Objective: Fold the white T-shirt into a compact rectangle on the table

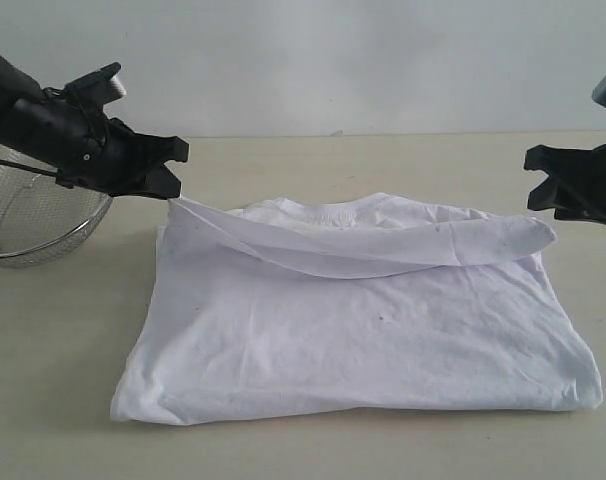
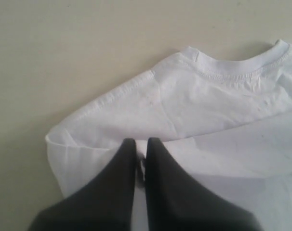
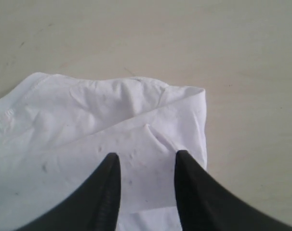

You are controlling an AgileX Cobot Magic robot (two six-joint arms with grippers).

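Observation:
The white T-shirt point(image 1: 363, 340) lies on the table point(image 1: 63, 330), its collar toward the back and no lettering showing. My left gripper point(image 1: 173, 190) holds the shirt's rear left corner a little above the table. From it a lifted band of cloth sags across to the right edge. In the left wrist view the left gripper point(image 2: 141, 147) is shut, with a pinch of the T-shirt point(image 2: 208, 106) between its fingers. My right gripper point(image 1: 533, 182) hovers off the shirt's rear right corner, apart from it. In the right wrist view the right gripper point(image 3: 146, 159) is open over the T-shirt point(image 3: 88, 120), holding nothing.
A silver wire-mesh bowl point(image 1: 33, 220) stands at the far left, behind and under my left arm. Bare tabletop surrounds the shirt in front, behind and on both sides.

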